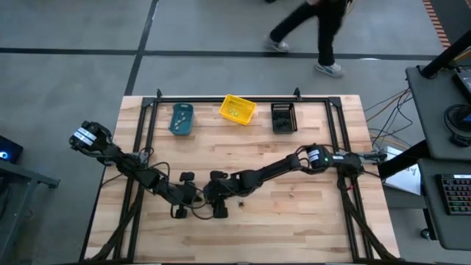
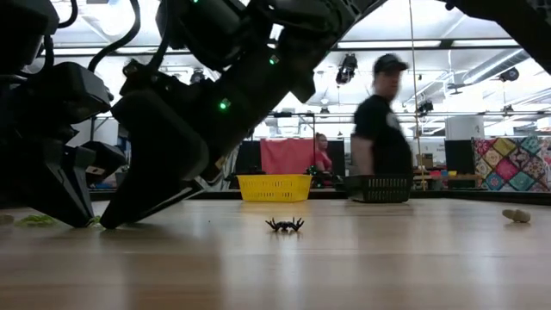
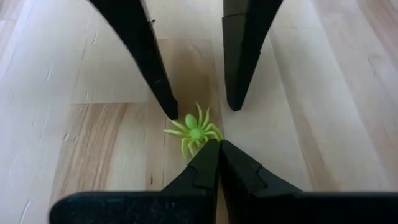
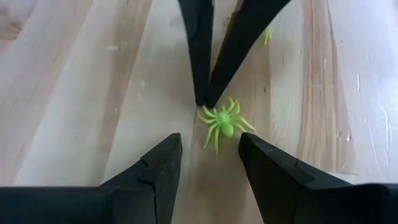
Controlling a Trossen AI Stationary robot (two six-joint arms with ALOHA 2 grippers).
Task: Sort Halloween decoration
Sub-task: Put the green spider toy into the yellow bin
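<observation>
The right gripper (image 4: 208, 158), fingers spread, and the left gripper (image 3: 219, 149), fingers pressed together, meet tip to tip over a yellow-green spider (image 4: 222, 123) lying flat on the tabletop (image 1: 294, 213). It sits between their tips, ahead of both, its body angled diagonally across the wood grain.

Both arms are dark and chunky, with small green lights, looped black cables, and tapered black claw fingers (image 4: 155, 180).
</observation>
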